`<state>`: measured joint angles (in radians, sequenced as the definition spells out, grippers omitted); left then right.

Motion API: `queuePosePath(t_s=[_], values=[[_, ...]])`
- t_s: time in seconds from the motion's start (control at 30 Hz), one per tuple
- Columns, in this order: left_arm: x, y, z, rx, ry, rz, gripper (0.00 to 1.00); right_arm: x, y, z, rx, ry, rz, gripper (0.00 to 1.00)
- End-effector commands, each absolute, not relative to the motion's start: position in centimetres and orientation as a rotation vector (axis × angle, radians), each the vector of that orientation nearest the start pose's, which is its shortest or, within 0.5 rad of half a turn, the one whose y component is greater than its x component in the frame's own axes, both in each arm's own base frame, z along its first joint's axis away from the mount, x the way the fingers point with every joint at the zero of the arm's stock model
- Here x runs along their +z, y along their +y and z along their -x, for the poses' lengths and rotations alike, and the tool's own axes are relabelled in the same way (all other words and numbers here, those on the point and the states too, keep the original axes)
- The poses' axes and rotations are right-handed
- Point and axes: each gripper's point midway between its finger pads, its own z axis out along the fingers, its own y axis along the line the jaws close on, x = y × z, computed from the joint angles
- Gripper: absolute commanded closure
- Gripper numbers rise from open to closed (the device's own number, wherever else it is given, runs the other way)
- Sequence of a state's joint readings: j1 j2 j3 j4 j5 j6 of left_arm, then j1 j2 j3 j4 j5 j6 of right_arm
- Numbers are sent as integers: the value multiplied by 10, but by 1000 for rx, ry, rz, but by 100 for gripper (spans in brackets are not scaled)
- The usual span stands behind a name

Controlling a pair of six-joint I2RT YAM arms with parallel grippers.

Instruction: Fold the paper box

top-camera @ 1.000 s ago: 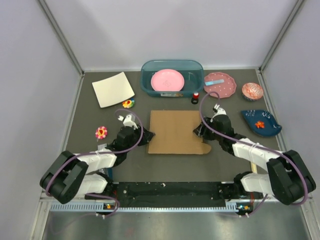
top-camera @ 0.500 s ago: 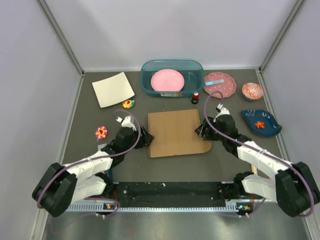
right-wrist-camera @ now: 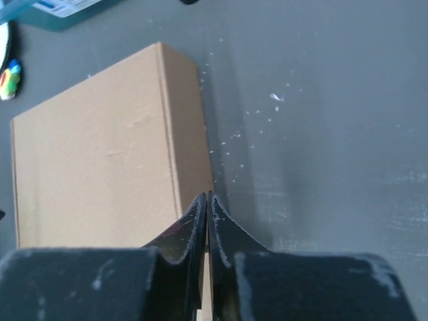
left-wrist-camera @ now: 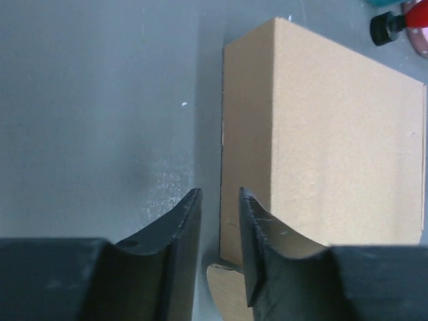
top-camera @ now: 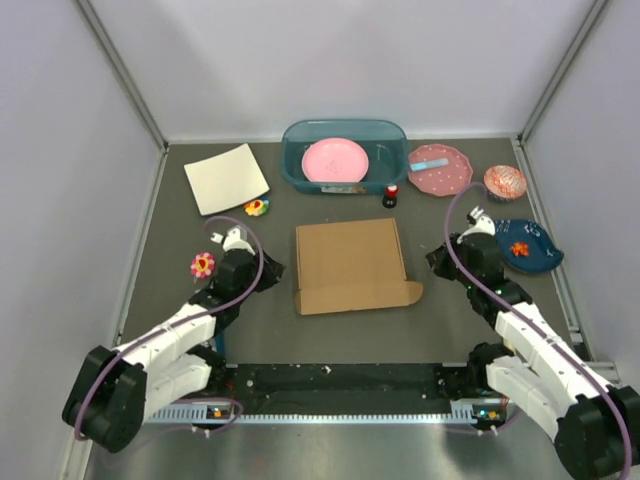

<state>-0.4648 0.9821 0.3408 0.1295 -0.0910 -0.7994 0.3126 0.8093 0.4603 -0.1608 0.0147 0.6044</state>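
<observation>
Both side edges of the paper box [top-camera: 350, 265] free; left hand [left-wrist-camera: 219, 195] slightly spread, right hand [right-wrist-camera: 206, 198] pressed together.

A dark grey desk [top-camera: 350, 335] fills the middle of the top view, its surface dusted with pale specks. Plain pale walls enclose it: back wall [top-camera: 340, 60], left wall [top-camera: 60, 200], right wall [top-camera: 600, 180]. Slanted metal posts [top-camera: 120, 70] mark the far corners. A black strip [top-camera: 340, 378] and a metal rail [top-camera: 340, 440] run along the bottom edge. The light is soft and even.
</observation>
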Motion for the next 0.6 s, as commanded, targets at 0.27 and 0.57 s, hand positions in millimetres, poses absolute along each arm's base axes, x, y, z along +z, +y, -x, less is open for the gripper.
queuePosePath(t_s=[0.27,0.57], values=[[68,-180,-277,-812,2177,411,76,91,129,-292,654,2173,-284,100],[64,-189,-280,-849,2193,378,76,77,148,-291,759,2221,-223,100]])
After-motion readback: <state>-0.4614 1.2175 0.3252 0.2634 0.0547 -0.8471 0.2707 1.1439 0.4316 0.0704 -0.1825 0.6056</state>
